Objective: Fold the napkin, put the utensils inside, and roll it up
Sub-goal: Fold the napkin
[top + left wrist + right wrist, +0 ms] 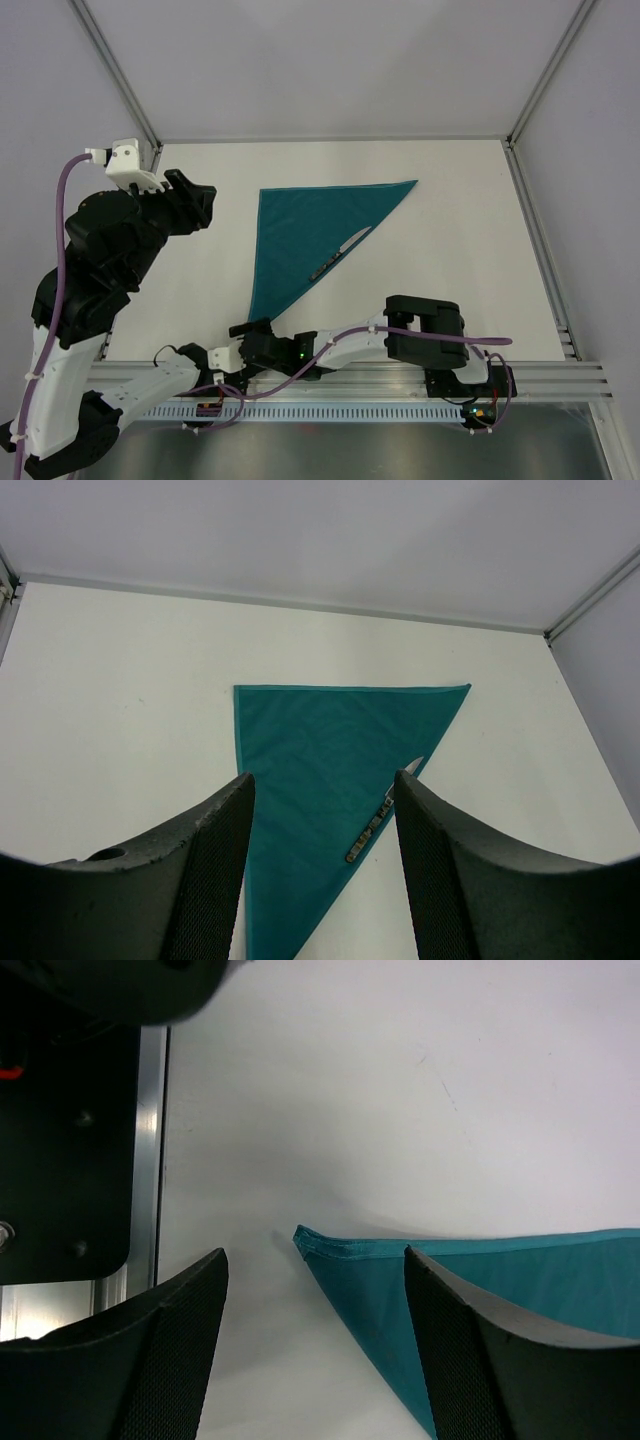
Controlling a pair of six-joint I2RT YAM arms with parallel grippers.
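Both jaws are spread and hold nothing. If I roll the teal triangular cloth napkin [300, 225] carelessly, the dark-handled silver knife [340, 253] at its edge may slip out.

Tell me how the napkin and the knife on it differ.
The napkin is a broad teal triangle of cloth; the knife is a slim straight piece with a silvery blade and dark handle. The napkin is far larger than the knife. The napkin rests on the table; the knife lies on the napkin, along its long slanted edge. Both lie flat.
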